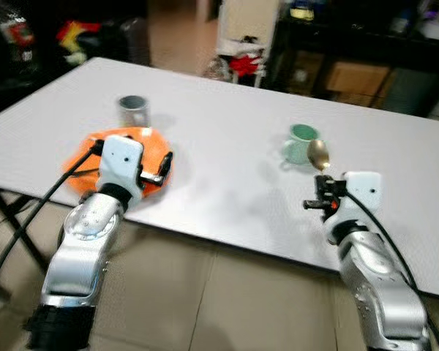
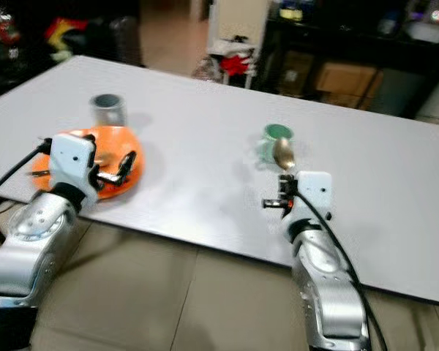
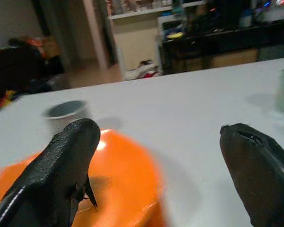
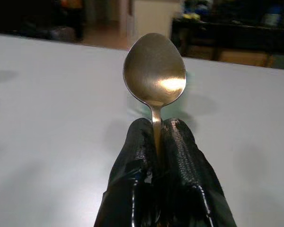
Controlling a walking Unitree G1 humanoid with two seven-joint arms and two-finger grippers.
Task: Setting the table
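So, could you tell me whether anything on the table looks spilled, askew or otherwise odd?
Nothing looks spilled or damaged. The one oddity: the orange plate sits at the table's near edge, possibly overhanging slightly. The grey cup and green mug stand upright; the right gripper holds the spoon.

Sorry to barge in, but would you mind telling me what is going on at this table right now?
The robot is setting a white table. Its right gripper has its jaws shut on the handle of a spoon, bowl up, near a green mug. Its left gripper hangs with jaws open over an orange plate at the near edge. A grey cup stands just beyond the plate.
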